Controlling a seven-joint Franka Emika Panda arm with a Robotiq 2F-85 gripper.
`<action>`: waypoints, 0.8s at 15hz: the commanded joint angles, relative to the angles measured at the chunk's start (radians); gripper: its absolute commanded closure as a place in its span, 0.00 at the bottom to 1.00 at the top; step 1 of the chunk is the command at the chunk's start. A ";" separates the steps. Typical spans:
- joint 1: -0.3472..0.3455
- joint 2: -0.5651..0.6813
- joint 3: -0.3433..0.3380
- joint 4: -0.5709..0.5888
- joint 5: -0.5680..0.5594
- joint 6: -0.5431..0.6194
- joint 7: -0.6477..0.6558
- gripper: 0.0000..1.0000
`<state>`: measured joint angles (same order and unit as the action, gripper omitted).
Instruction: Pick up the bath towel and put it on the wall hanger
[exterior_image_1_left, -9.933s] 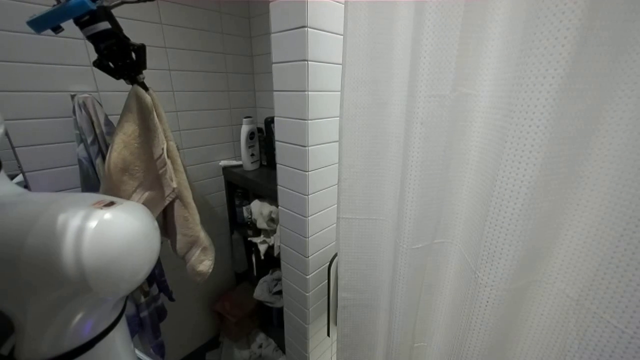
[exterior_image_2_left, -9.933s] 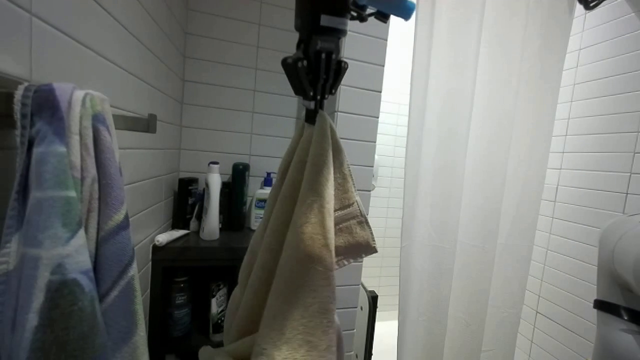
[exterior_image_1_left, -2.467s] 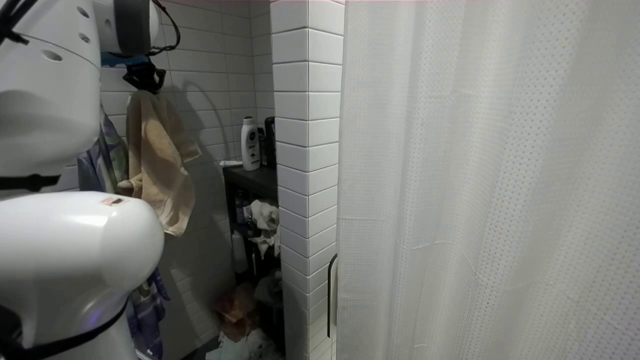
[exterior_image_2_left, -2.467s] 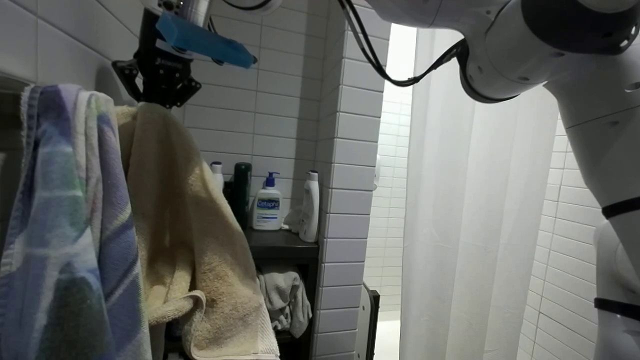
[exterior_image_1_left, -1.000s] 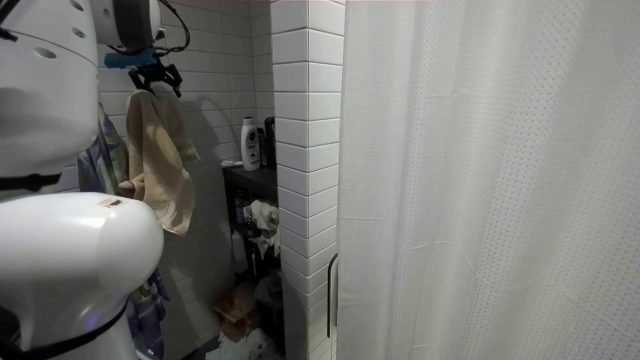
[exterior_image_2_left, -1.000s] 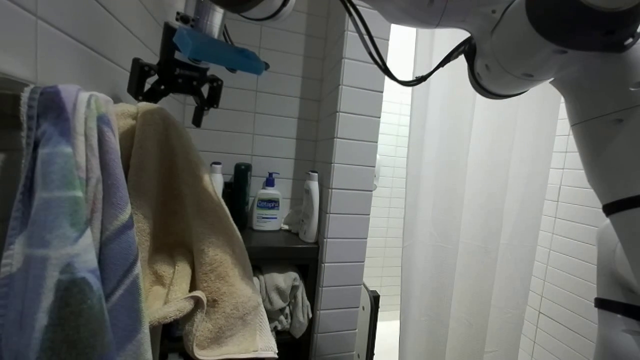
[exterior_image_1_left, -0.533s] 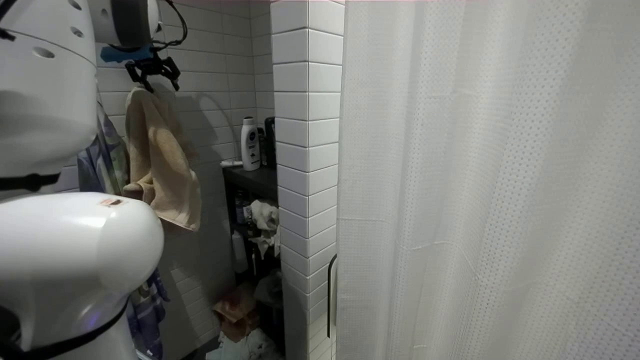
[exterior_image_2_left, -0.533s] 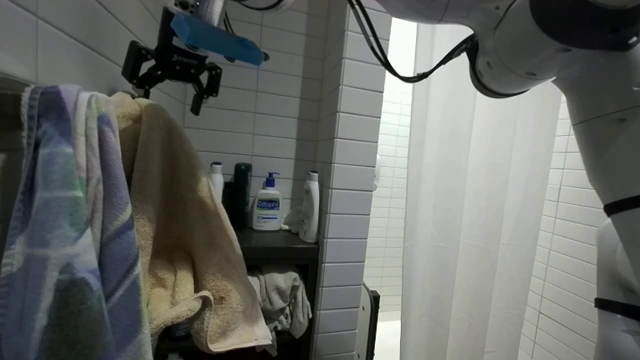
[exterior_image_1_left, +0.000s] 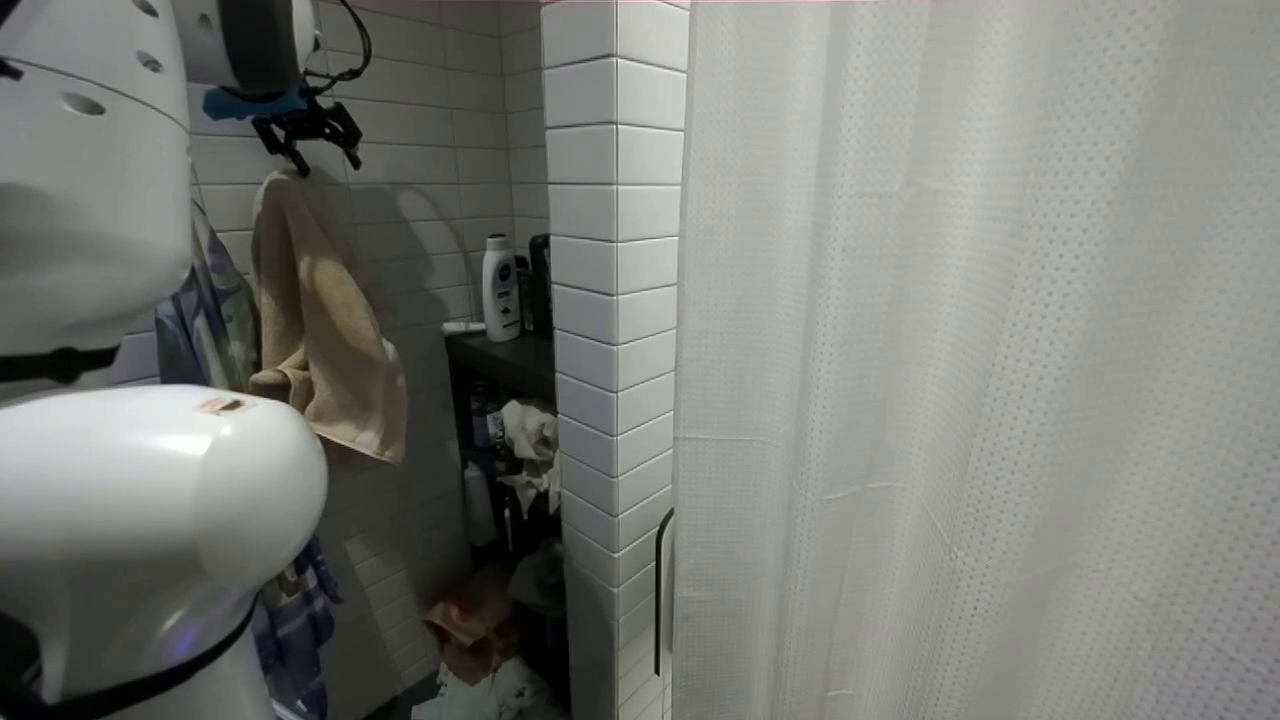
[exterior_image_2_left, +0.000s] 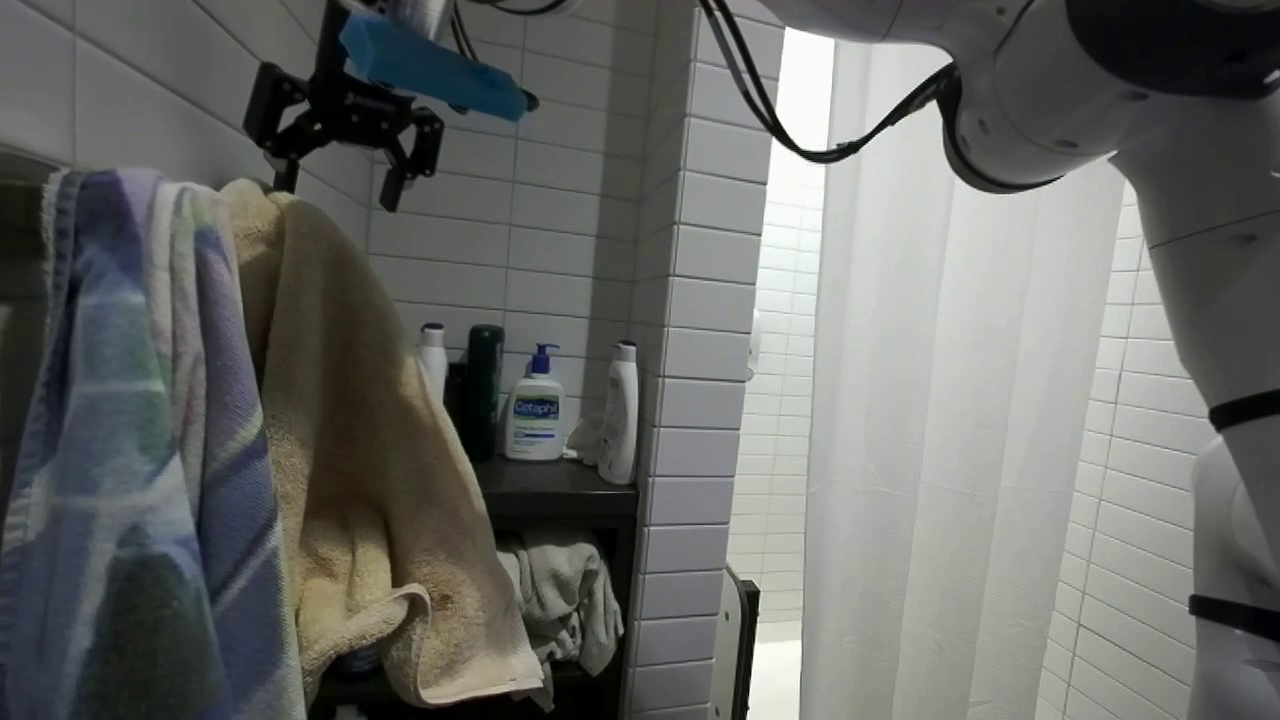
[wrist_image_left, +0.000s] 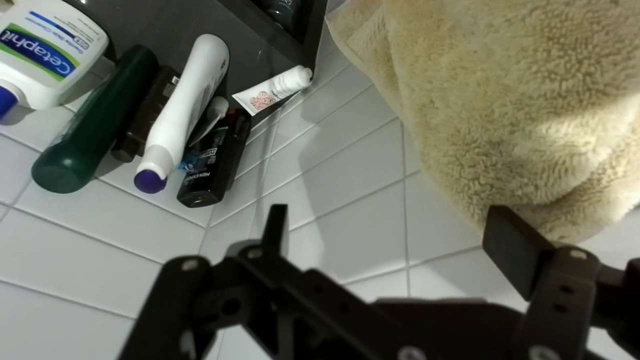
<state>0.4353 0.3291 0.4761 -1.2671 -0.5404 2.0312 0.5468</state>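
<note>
The gripper (exterior_image_2_left: 338, 187) is spread wide with nothing in it. Below and off to one side hangs the towel (exterior_image_2_left: 370, 400), near the wall (exterior_image_2_left: 160, 130), its length running down, next to the blue towel (exterior_image_2_left: 130, 400). One finger (wrist_image_left: 517, 254) is right at its top fold, touching or not I can't tell; the other stands clear. The hanger (exterior_image_2_left: 22, 172) is mostly covered, but the towel seems to bear up unaided, so I'd call it placed. Backing off should go upward, lest that finger drag the fold loose.
</note>
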 joint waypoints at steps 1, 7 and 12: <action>0.000 -0.023 -0.010 -0.018 -0.033 0.024 0.031 0.00; -0.033 -0.062 -0.025 -0.039 -0.044 0.065 0.080 0.00; -0.053 -0.155 -0.043 -0.094 -0.042 0.029 0.138 0.00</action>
<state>0.3985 0.2747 0.4415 -1.2775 -0.5841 2.0817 0.6377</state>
